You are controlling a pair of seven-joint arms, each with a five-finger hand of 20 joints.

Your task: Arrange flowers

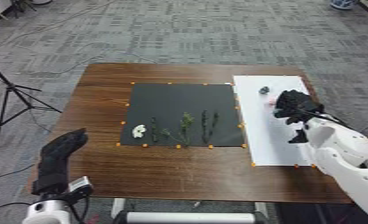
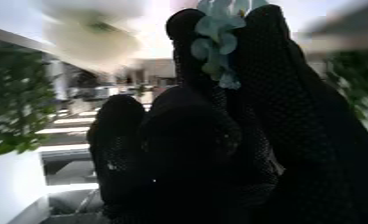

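By the left edge of the table [image 1: 180, 175], nearest us, we have our left hand [image 1: 61, 150], its fingers bent and close together. On the near half of the black mat [image 1: 167, 100] we find a white flower [image 1: 139, 131], a dark stem [image 1: 154, 129], a leafy green sprig [image 1: 186, 127] and two slim green stems [image 1: 205, 127], side by side. Farther out, over the white board [image 1: 269, 140] along the table's right edge, our right hand [image 1: 296, 106] pinches a blue-green flower [image 2: 218, 47] between its fingertips. Just beside that hand we see something pinkish [image 1: 272, 102] and, beyond, a small dark clump [image 1: 264, 90].
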